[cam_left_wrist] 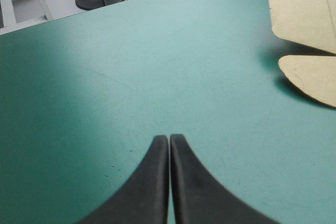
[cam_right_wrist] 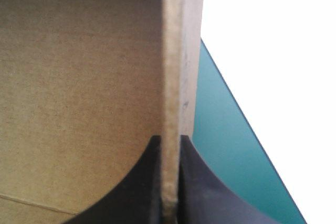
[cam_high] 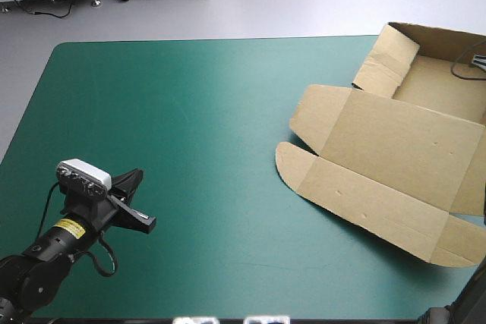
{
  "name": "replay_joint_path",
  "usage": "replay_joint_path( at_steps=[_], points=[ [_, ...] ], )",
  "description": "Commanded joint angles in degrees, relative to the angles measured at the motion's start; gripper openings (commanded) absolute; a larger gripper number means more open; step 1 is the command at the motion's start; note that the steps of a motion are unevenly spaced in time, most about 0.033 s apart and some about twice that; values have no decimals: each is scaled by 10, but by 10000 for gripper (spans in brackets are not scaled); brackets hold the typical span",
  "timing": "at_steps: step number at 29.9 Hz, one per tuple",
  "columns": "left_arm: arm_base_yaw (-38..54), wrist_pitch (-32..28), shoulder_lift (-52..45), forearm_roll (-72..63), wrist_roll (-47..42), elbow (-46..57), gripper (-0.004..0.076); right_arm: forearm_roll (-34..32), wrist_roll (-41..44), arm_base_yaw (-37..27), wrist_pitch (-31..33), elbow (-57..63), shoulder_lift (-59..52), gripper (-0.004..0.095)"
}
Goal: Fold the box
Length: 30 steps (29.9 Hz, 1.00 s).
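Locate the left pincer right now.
High view: the left pincer is shut over bare teal-green cover near the table's near-left corner. It is well apart from the brown box, which lies on the table's right side.

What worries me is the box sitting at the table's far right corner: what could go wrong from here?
1. The right gripper pinches only one raised wall; a pull might drag the whole box toward the table edge instead of folding it.
2. The left gripper is shut over bare cover, far from the box, so nothing pins the flat flaps.
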Motion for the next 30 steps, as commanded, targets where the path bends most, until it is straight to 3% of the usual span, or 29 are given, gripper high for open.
replay_joint_path(
  at_steps=[1,21,24,30],
  points=[
    [-3,-37,0,-8,0,-17,-6,4,-4,-31,4,12,-41,-6],
    [-3,-31,0,-8,0,-17,-6,7,-50,-40,4,59,-13,18],
    [-3,-26,0,-8,0,-17,-6,30,-77,-40,4,59,-13,170],
    [-3,-12,0,-8,0,-17,-6,28,-78,-40,4,59,-18,712]
  ],
)
